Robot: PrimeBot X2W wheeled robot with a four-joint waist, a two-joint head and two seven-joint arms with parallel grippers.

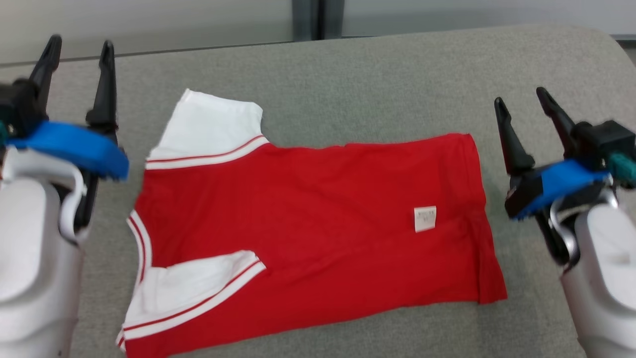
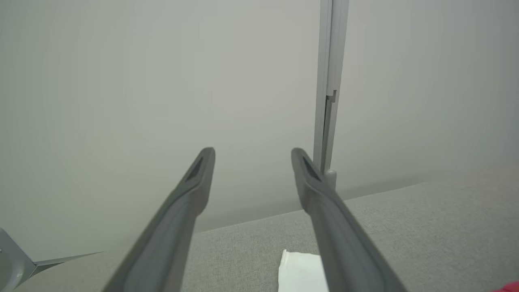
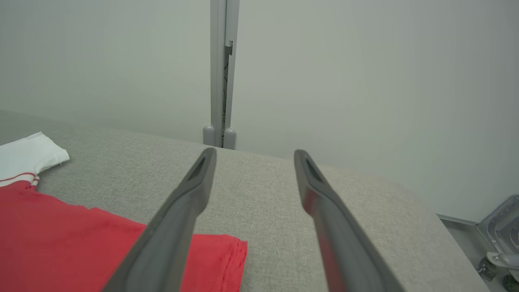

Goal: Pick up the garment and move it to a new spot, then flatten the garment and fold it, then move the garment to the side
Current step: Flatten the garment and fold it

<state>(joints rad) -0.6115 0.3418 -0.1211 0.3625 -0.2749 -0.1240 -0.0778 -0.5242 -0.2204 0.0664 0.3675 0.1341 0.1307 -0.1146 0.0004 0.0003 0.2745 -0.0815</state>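
The garment [image 1: 308, 228] lies spread flat in the middle of the grey cloth-covered counter [image 1: 372, 84]. It is a red top with white sleeves. Its neck end points toward the counter's left edge and its hem toward the right edge. The far sleeve [image 1: 213, 124] sticks out toward the counter's back edge. The near sleeve [image 1: 194, 288] is folded in over the red body, toward the front edge. Both sleeves are trimmed with red and white stripes, and the same striping runs along the neck opening. The hem end shows a few soft creases.

A small white label [image 1: 425, 219] sits on the red cloth close to the hem. Its print is too small and blurred to read. The garment's near left corner runs down to the bottom edge of the head view, so it cannot be seen whole.

The left pincer [image 1: 80, 44] hangs above the counter's left side, just beside the far sleeve and not touching the cloth. Its two dark fingers are spread wide with nothing between them. In the left wrist view, a bit of white sleeve shows between the finger bases, partly hidden by one finger.

The right pincer [image 1: 520, 97] hangs off the hem end near the counter's right edge, clear of the garment. Its fingers are also parted wide and hold nothing. In the right wrist view, its left finger covers part of the red hem corner.

Behind the counter's back edge stands a pale wall [image 3: 365, 81] with a grey upright post [image 3: 221, 81].
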